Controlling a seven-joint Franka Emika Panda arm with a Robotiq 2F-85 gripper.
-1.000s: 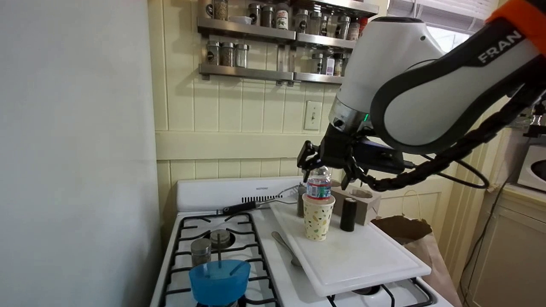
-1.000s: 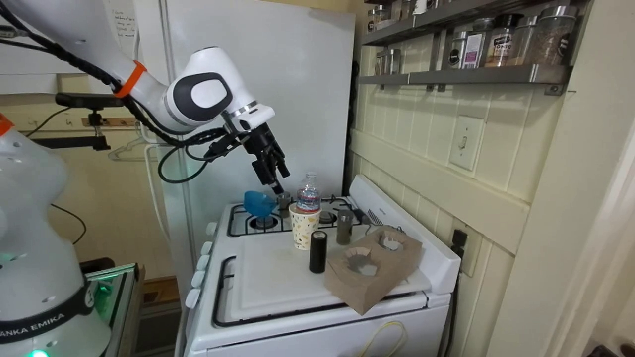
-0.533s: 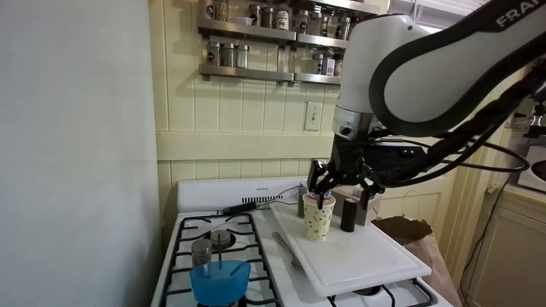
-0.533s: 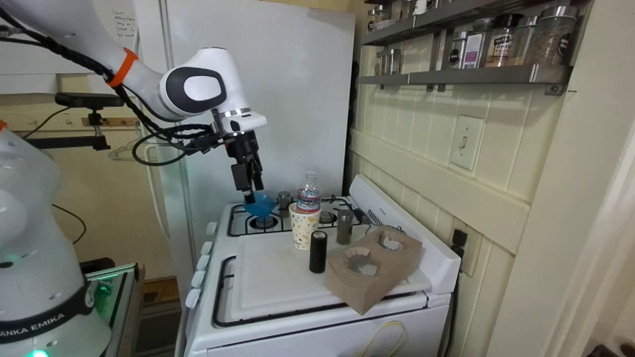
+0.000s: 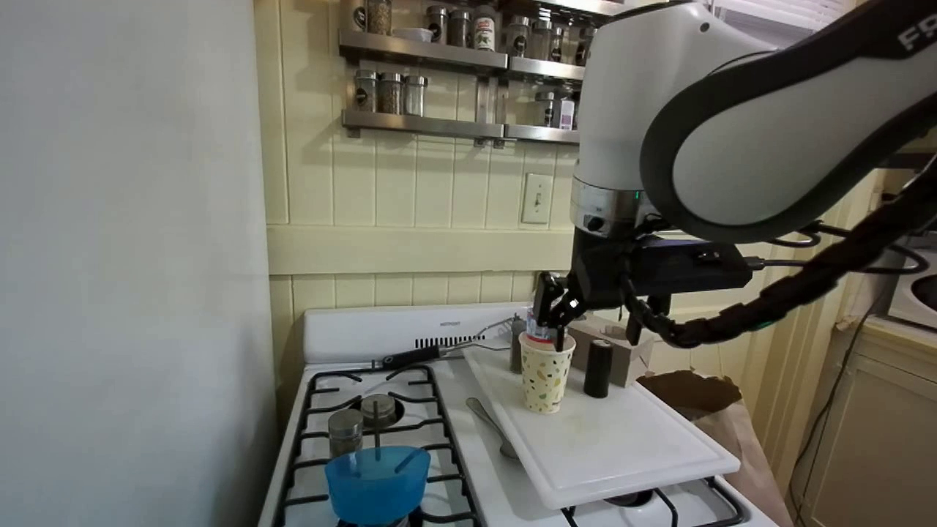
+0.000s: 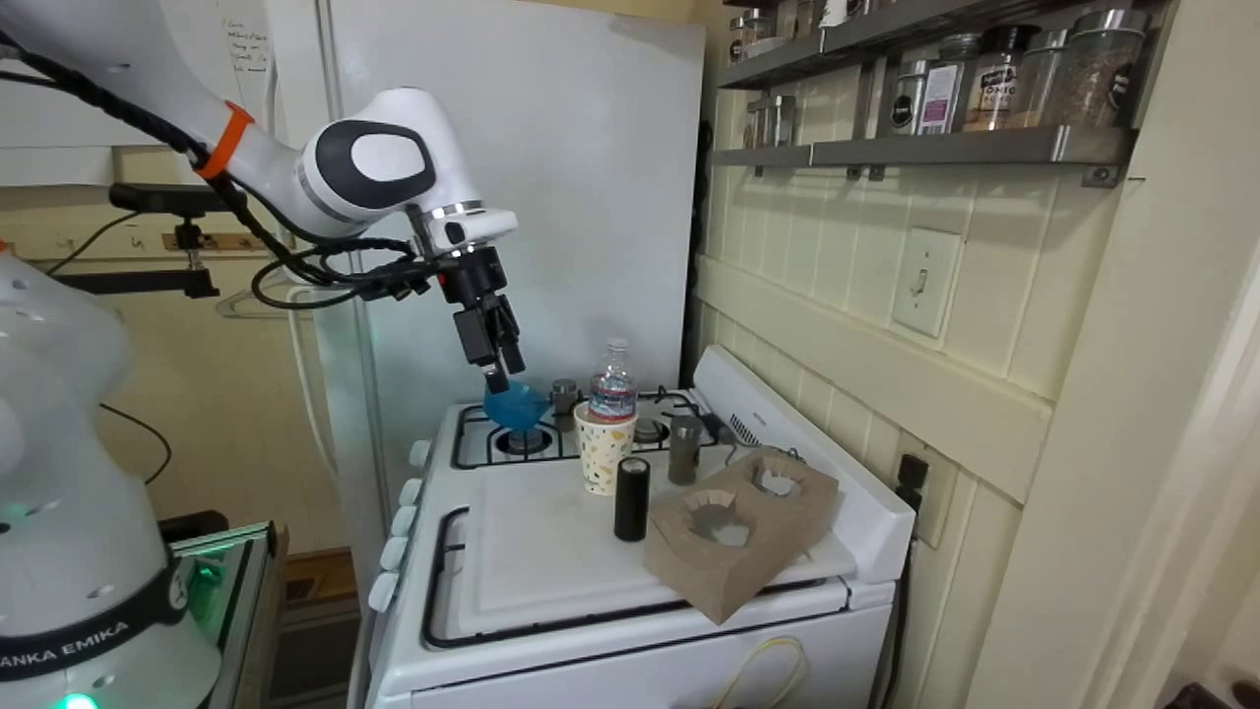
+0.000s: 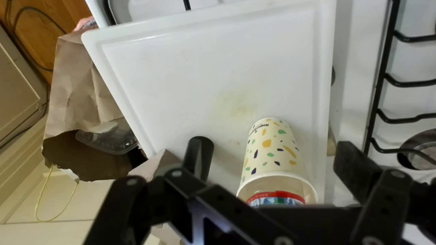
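The gripper [image 5: 597,337] holds nothing, its fingers spread well apart. Near it, toward the wall [image 6: 807,226], one bottle [image 6: 612,392] stands upright inside one cup [image 6: 602,457], neck up, long axis vertical. The cup hides the bottle's base; in the wrist view the gripper covers its neck. Also wallward of the gripper: one black jar [image 6: 632,500], one grey jar [image 6: 685,450], one carton [image 6: 758,522] with two holes.

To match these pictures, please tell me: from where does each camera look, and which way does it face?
In an exterior view: before the gas stove, facing spice shelves; arm and jaws show.
In an exterior view: beside the stove, facing the refrigerator; arm, base, jaws show.
Wrist view: above the cutting board, looking down; jaws show.
Both exterior views share paper cup and water bottle.
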